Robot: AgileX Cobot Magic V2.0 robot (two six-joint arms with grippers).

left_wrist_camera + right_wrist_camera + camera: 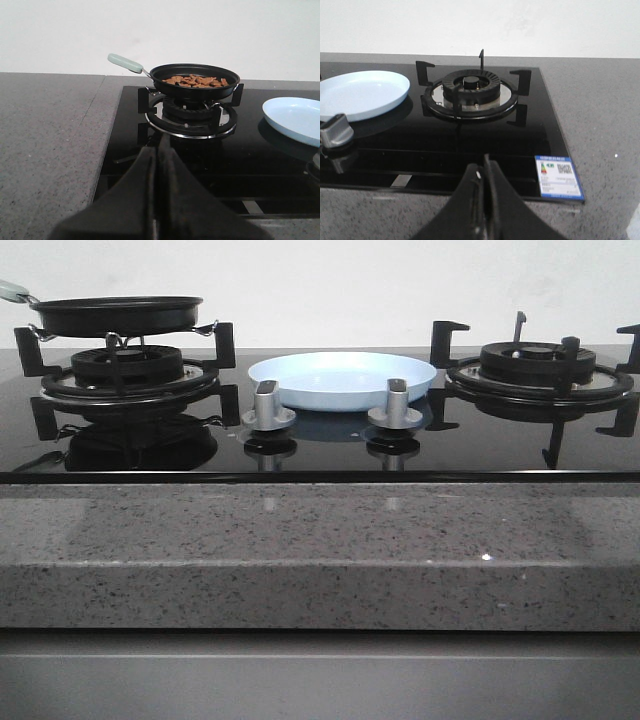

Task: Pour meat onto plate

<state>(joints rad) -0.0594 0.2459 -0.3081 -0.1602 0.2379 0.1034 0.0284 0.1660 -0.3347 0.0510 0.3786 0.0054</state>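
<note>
Meat [196,81], small tan chunks, is sitting in the black frying pan [194,86] left of the round pale-blue plate [342,380]. We are seeing both claws, left gripper [156,165] and right gripper [484,182], pressed closed, empty. Nothing begun; next, we are judging, grasp the pan's pale handle [125,63].

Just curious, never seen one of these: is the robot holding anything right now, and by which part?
Nothing. Both sets of fingers, left and right, are closed on nothing.
</note>
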